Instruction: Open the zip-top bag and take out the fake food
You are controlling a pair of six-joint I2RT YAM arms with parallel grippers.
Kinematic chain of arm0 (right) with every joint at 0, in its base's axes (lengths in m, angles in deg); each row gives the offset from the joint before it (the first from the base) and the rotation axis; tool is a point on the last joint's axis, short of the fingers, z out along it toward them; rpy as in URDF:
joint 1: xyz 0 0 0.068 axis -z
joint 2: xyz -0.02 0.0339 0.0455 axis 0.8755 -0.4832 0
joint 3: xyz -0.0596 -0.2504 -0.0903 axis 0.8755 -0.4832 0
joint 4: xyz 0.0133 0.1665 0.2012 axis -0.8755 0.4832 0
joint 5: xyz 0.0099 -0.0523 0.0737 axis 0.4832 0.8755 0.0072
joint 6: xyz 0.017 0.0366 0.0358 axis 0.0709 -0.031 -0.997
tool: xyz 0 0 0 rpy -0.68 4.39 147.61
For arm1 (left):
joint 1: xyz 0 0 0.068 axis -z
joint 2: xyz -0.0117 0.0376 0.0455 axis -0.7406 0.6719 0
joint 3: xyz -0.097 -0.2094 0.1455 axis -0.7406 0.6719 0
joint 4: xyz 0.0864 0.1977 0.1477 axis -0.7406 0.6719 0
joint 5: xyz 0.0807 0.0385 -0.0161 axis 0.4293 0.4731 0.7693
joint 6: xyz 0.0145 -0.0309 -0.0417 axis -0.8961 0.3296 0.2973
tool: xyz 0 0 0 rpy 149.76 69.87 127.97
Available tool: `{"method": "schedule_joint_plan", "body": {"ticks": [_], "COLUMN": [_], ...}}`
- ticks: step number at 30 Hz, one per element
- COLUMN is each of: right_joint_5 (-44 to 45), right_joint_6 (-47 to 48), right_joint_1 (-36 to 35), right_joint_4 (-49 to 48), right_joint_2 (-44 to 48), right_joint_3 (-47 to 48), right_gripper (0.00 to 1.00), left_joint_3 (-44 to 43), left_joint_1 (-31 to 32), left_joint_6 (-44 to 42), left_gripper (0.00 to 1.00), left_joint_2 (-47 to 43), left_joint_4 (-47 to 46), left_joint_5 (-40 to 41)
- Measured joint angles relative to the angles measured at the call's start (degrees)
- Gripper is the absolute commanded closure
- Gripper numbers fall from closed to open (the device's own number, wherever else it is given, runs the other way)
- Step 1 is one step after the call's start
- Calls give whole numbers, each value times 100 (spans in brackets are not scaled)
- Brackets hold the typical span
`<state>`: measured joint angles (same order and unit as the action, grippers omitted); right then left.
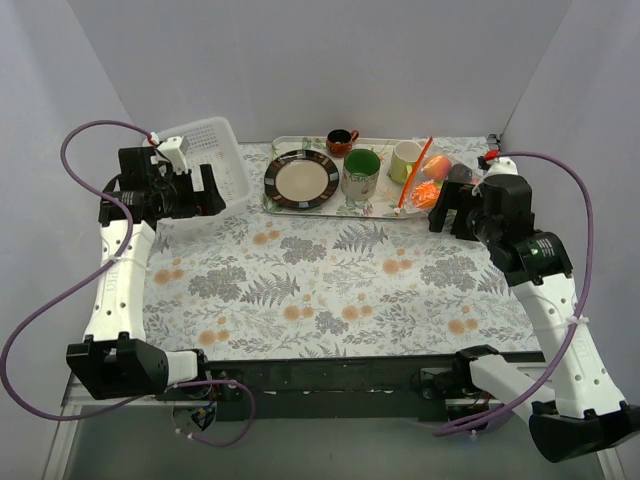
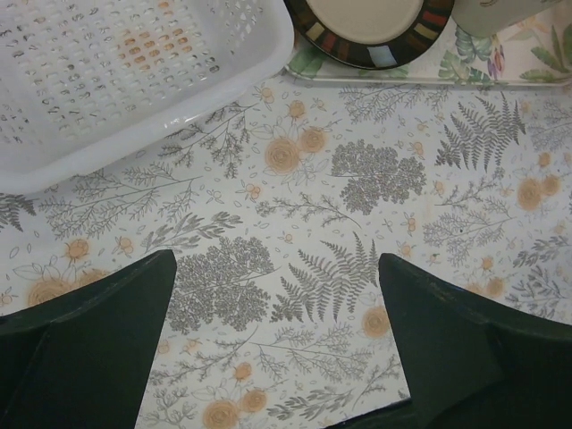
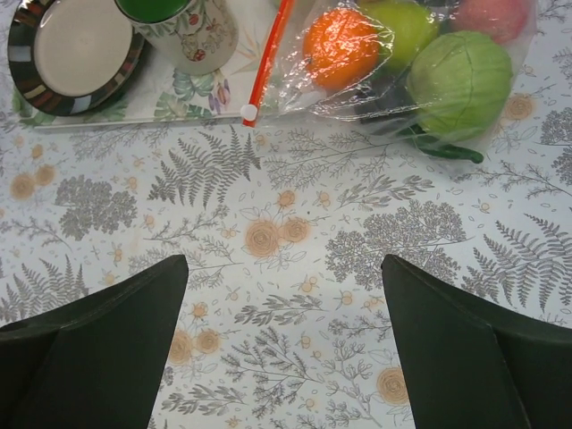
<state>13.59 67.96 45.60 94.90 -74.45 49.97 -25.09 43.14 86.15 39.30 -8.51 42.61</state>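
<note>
Both grippers are wide open and hold nothing: left gripper by the basket, right gripper just short of the zip-top bag — probably soft, crinkly, slippery, lumpy with light fake food. Best pinch its stiffer orange zip strip.

light: bright, even | shadows: soft, faint | glare: zip-top bag | focus: sharp

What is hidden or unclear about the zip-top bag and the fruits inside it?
1. Zip strip: the top edge of the right wrist view cuts it off; sealed or open, cannot tell.
2. Peach: same view, same edge; only its lower part shows.
3. Dark piece: top view, too small to identify.
4. Zip-top bag: top view, the right tool partly covers its near side.
</note>
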Motion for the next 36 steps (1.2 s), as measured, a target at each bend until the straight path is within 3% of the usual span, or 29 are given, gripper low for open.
{"method": "schedule_joint_plan", "body": {"ticks": [6,13,24,36], "right_joint_5": [251,289,1585,2575], "right_joint_6": [37,-39,-170,-328], "right_joint_1": [0,-81,-599,-588], "right_joint_4": [-181,-815,-1458,-1814], "right_joint_2": [-297,-1451,-3519,-5031], "right_joint_3": [-258,-293,776,1517], "right_gripper": [2,2,3,16], "left_joint_3": [505,717,297,188], "left_joint_1": [0,31,127,162], "left_joint_6": [-216,-588,-1298,-1908], "left_gripper": [2,2,2,2], "left_joint_2": [306,1108,2468,2688], "left_joint_4": [-719,-1513,-2205,-2496], "left_joint_5": [109,374,529,479]}}
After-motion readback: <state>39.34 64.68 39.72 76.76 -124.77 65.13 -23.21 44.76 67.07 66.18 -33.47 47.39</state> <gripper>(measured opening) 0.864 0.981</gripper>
